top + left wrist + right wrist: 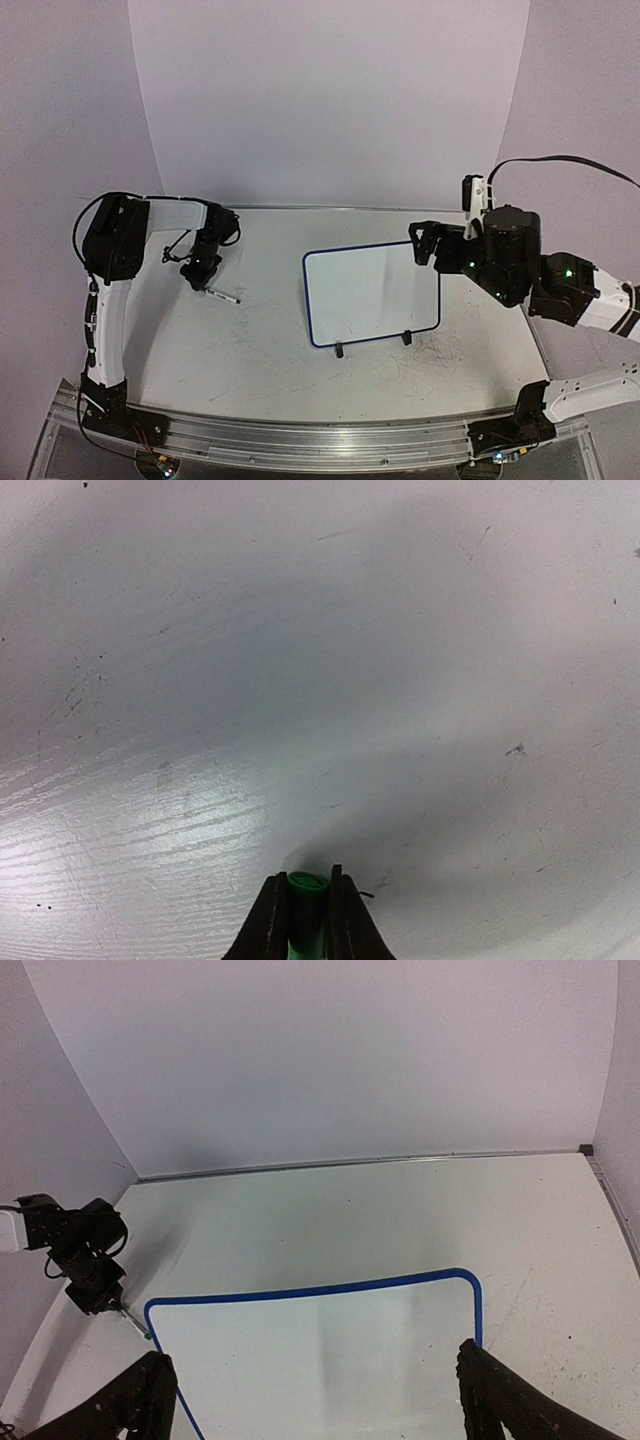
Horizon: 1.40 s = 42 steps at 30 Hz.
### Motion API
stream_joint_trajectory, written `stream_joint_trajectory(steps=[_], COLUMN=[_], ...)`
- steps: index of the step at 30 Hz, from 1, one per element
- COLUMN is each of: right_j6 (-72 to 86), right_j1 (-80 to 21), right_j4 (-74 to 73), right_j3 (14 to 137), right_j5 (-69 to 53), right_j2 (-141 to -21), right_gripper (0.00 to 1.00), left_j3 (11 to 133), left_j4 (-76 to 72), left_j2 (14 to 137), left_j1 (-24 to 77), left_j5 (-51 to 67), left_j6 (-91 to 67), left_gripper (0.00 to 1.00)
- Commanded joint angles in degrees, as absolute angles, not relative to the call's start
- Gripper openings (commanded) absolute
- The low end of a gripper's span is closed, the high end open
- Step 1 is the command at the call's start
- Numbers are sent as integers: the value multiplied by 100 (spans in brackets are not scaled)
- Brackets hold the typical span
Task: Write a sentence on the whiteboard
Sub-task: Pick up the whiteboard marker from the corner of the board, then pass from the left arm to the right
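Note:
The whiteboard stands propped mid-table, white with a thin dark-blue frame; it also fills the lower part of the right wrist view. Its face is blank and the sentence does not show. At the far left a thin marker is held low over the tabletop in my left gripper. The left wrist view has that gripper shut on the marker's green end. My right gripper hovers over the board's far right corner, its jaws wide open and holding nothing.
Two black clip feet hold the board's near edge. Faint grey scribbles mark the white tabletop. A metal rail runs along the near edge with both arm bases. A pale curved backdrop closes the far side.

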State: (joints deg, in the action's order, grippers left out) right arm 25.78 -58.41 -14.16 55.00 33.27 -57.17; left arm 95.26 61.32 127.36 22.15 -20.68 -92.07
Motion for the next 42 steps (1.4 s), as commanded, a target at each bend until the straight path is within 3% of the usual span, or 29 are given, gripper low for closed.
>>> stream_joint_trajectory(steps=[1, 10, 15, 21, 27, 35, 42], right_j6=[2654, 3095, 3260, 3128, 3285, 3830, 4172], right_j1=[-5824, -5827, -5822, -5836, -6015, -6218, -6382], right_j4=[-1353, -1370, -1260, -266, 1067, 1168, 956], right_j3=[5432, 5512, 5946, 6414, 7200, 9511, 10740], right_j5=[3192, 2387, 1843, 582, -607, -936, -824], right_j2=[-5323, -5161, -5630, -6481, -8036, -10763, -12040], right_gripper=[98, 98, 98, 98, 98, 98, 88], left_j3=[9537, 9266, 8746, 7357, 6791, 6036, 5810], left_j4=[6303, 6237, 5849, 4225, 3482, 2847, 2627], left_j2=[12524, 11205, 9630, 7663, 7079, 6420, 6306], left_j1=[2147, 2145, 2154, 2162, 2183, 2199, 2197], left_j5=[-1914, -1784, -1677, -742, 128, 241, 262], left_j6=[-9281, -8572, -7986, -7737, -7693, -8003, -8036], left_gripper=[8, 6, 6, 2, 0, 0, 0])
